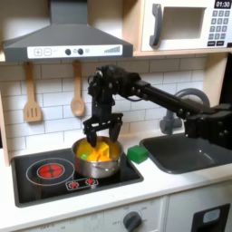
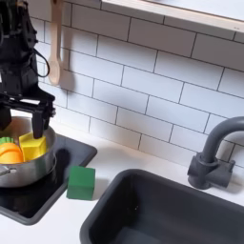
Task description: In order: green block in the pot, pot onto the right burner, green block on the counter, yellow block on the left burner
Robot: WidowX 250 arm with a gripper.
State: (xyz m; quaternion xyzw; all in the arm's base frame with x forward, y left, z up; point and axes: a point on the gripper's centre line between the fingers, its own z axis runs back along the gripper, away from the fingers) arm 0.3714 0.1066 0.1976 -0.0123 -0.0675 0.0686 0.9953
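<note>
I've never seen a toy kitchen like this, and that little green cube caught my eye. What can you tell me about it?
The green block is a small, bright green cube with a plain, matte look and slightly rounded edges. It sits flat on the pale counter, right at the edge of the black cooktop, between the pot and the grey sink. In both exterior views nothing grips it; the gripper hangs over the pot instead.

The pot [image 2: 29,170] is shiny silver metal with a reflective wall. The green block [image 2: 81,182] looks matt and smooth. The cooktop [image 1: 54,177] is glossy black, the counter [image 2: 57,224] smooth pale cream. White wall tiles [image 2: 143,86] gleam slightly. The spatula [image 1: 33,98] looks wooden; the faucet [image 2: 212,157] is dull grey.
</note>
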